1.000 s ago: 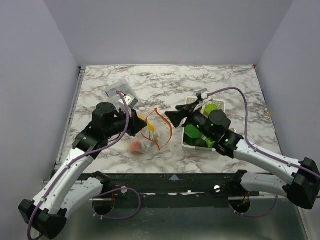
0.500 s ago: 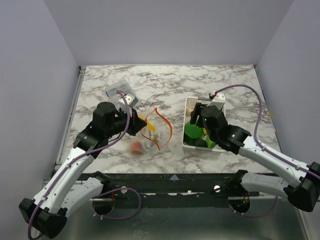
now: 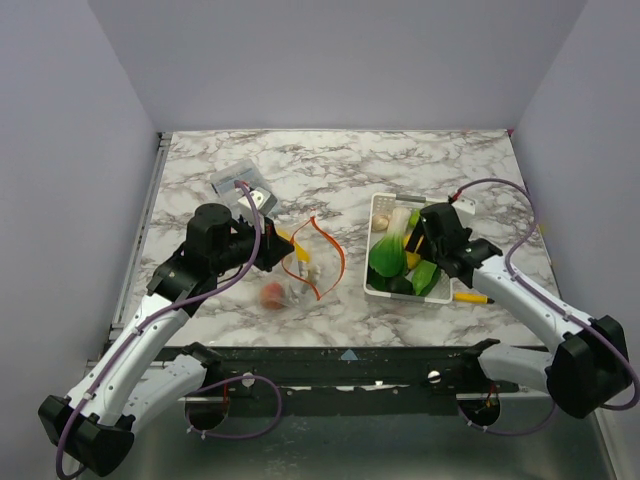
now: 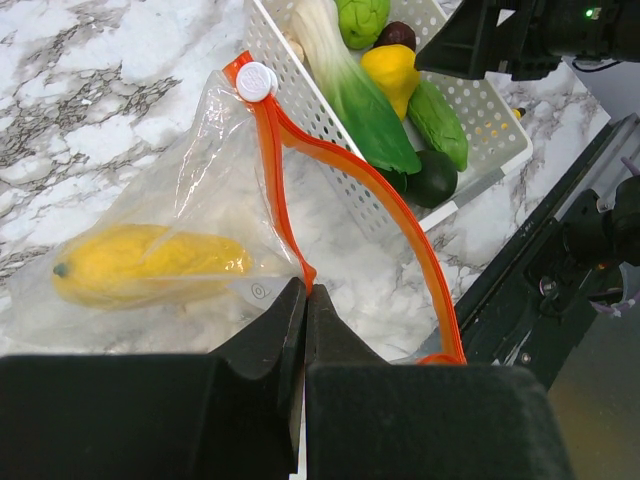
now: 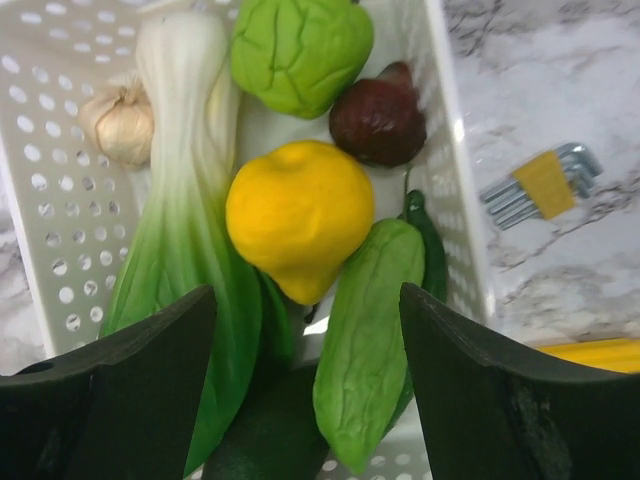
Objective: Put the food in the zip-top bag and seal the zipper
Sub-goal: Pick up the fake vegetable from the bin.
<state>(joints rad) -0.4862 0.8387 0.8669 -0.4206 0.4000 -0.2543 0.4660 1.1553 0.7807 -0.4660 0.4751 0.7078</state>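
Two arms are at work for you. Your left gripper (image 4: 303, 290) is clenched on the zipper (image 4: 283, 190), holding the zip-top bag (image 4: 190, 160) with its mouth gaping, midway across the bench (image 3: 330, 170) toward its near edge. A yellow toy piece (image 4: 140, 265) lies inside. Your right gripper (image 5: 305, 295) hangs released over the white basket (image 5: 45, 190) nearer the right edge, above a lemon (image 5: 295, 205), bok choy (image 5: 185, 200) and cucumber (image 5: 365, 330).

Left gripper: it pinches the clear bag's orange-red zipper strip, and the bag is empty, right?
Not empty. The left gripper does pinch the zipper strip, but the left wrist view shows a yellow food piece inside the bag.
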